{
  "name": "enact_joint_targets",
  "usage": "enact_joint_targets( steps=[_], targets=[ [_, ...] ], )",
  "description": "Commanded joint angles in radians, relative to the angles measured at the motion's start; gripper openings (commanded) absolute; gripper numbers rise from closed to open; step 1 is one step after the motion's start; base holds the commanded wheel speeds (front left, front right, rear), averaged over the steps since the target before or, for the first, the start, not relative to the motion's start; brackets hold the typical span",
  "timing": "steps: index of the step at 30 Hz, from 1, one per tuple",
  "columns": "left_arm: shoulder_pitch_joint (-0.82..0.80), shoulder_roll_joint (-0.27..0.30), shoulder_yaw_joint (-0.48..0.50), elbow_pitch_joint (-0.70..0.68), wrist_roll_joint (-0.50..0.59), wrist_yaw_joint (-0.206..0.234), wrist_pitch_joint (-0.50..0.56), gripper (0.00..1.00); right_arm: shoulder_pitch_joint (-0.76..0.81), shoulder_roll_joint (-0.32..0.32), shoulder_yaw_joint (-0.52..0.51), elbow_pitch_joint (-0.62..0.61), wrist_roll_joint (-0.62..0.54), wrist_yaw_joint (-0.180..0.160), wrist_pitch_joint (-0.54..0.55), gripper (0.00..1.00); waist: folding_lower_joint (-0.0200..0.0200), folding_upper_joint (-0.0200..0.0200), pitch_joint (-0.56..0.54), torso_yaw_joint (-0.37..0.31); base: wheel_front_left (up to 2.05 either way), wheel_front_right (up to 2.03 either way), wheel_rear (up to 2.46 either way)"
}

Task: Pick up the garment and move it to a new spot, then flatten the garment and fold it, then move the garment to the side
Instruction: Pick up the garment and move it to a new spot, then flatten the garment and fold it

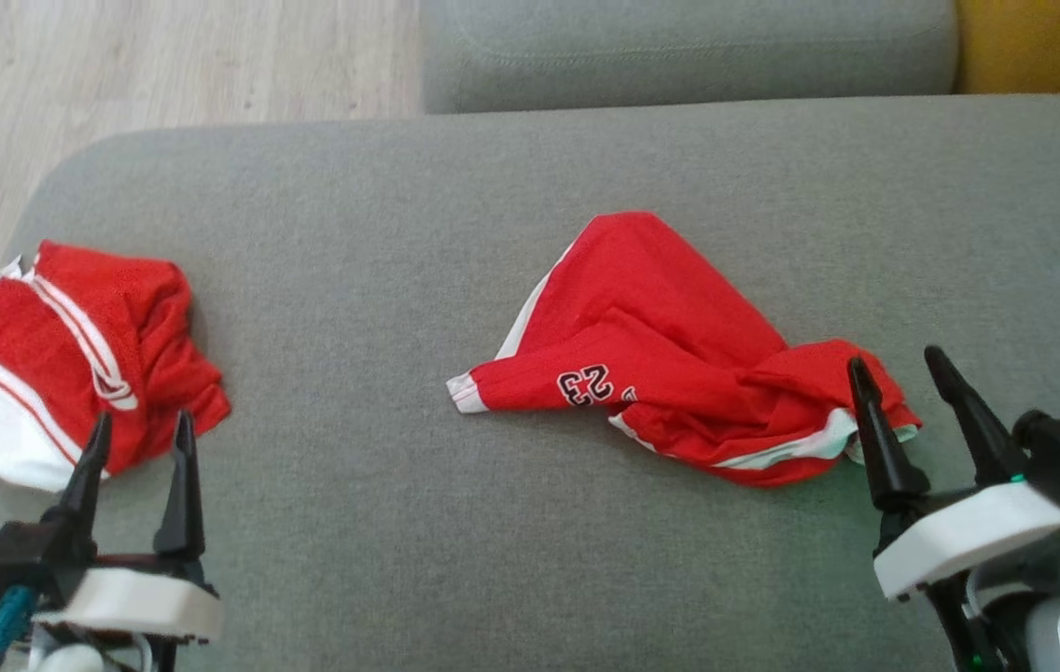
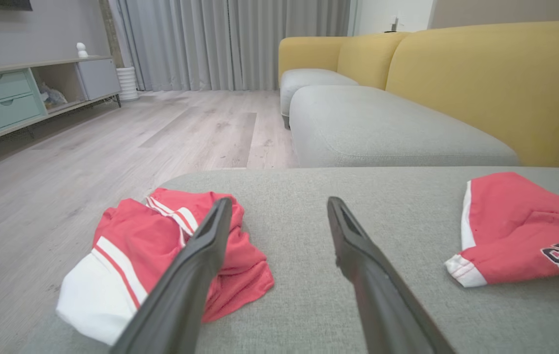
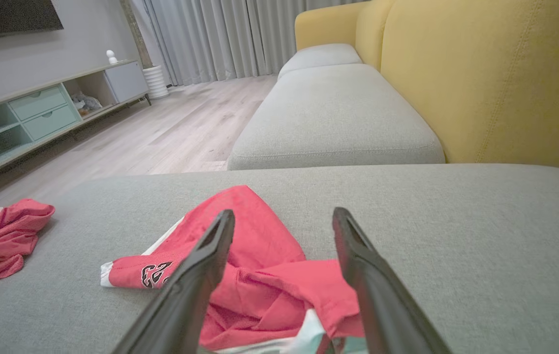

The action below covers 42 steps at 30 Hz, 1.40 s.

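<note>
The right end effector [image 1: 896,358] sits at the lower right of the head view. Its two long dark fingers [image 1: 877,439] are spread wide with nothing between them. The tip of one finger overlaps the right end of the red garment with white trim and a black number 23 [image 1: 670,355]; whether it touches the cloth I cannot tell. In the right wrist view these fingers rise over the garment's bunched end. The garment lies rumpled right of centre in the head view, with one pointed corner toward the top of the frame. The sleeve-like end with the number points left (the digits read upside down in the head view).

The left end effector [image 1: 144,417] is at the lower left of the head view, also open and holding nothing. Its fingertips [image 1: 183,439] stand at the lower edge of a crumpled red and white striped garment [image 1: 73,345]. That garment lies at the far left, near the rounded corner of the wide grey fabric sofa cushion [image 1: 381,233] that carries both garments. The two garments are well apart.

Beyond the cushion, along the top of the frame, are a second grey cushion [image 1: 679,47], a yellow backrest [image 1: 1043,42] in the upper right corner and pale wood floor [image 1: 119,65] in the upper left.
</note>
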<state>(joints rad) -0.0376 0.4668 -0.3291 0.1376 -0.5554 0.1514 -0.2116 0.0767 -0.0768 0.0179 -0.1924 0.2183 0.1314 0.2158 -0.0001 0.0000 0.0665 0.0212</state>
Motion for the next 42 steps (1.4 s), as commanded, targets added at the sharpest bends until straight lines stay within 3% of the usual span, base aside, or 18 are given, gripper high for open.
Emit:
enact_joint_targets(
  steps=[1,7,29,35,42],
  targets=[
    [-0.028,0.041,0.037,-0.040,-0.003,0.012,0.002,1.00,-0.014,-0.014,0.021,-0.041,-0.009,-0.001,0.006,1.00,0.0001,0.0000,-0.012,-0.007,0.00,0.00,0.00],
    [0.010,0.047,0.024,-0.073,0.003,0.034,0.027,1.00,0.007,-0.006,0.020,-0.058,-0.013,-0.001,0.018,1.00,0.0001,0.0000,-0.025,-0.013,0.00,0.00,0.00],
    [0.001,0.054,0.022,-0.093,-0.011,0.047,0.041,1.00,-0.002,0.000,0.025,-0.058,-0.014,-0.001,0.032,1.00,0.0001,0.0000,-0.006,-0.016,0.00,0.00,0.00],
    [-0.033,0.049,0.013,-0.107,-0.002,0.054,0.048,1.00,-0.082,-0.068,0.127,0.002,0.042,-0.001,0.127,1.00,0.0001,0.0000,0.037,0.001,0.00,0.00,0.00],
    [-0.129,0.017,-0.021,-0.109,0.025,0.045,0.043,1.00,-0.300,-0.179,0.372,0.097,0.140,-0.001,0.294,1.00,0.0001,0.0000,0.124,0.068,0.00,0.00,0.00]
  ],
)
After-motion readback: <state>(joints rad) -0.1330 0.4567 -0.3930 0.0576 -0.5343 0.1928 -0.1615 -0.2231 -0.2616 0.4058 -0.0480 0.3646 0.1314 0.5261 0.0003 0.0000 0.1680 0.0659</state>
